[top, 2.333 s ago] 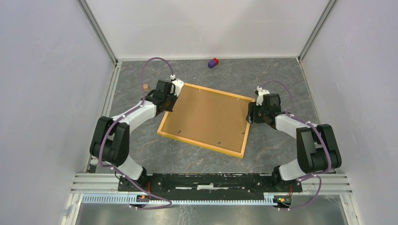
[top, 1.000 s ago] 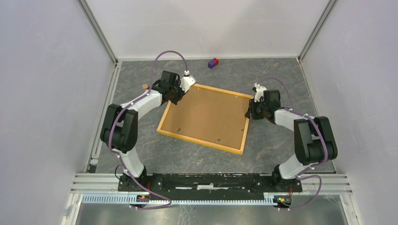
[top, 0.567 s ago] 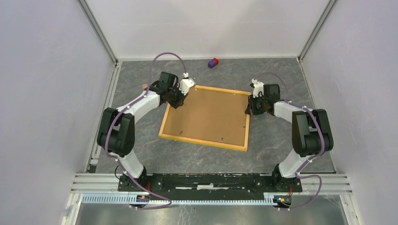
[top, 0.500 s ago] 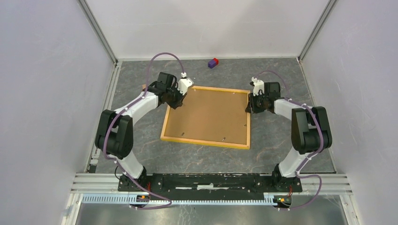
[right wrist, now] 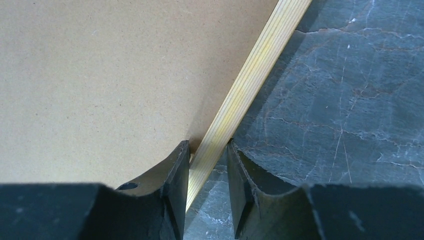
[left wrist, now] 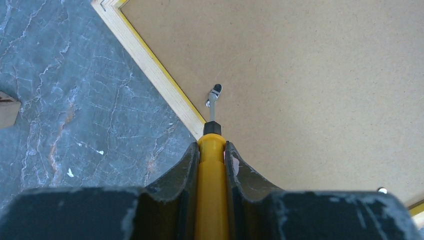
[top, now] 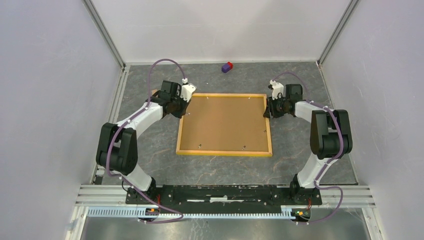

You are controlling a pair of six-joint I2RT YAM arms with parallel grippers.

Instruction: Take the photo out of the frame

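The frame (top: 224, 153), narrow yellow border, lies back-up in the middle of the table, square to its edges. Its brown backing board (top: 225, 122) faces up. The photo is hidden under it. My left gripper (top: 181, 106) is at the frame's far left corner, shut on a yellow-handled screwdriver (left wrist: 212, 190). The screwdriver's tip rests at a small metal clip (left wrist: 215, 92) just inside the left border. My right gripper (top: 270, 107) is at the far right edge. In the right wrist view its fingers (right wrist: 208, 145) straddle the border rail (right wrist: 255, 70).
A red and purple block (top: 227, 66) lies by the back wall. A small brown block (top: 155, 93) sits left of the left gripper. Two more clips (top: 199, 146) (top: 243, 146) show along the frame's near edge. Enclosure walls stand left, right and behind.
The frame has turned from a tilted lie to square with the table, both grippers staying near its far corners. The right jaws have narrowed.
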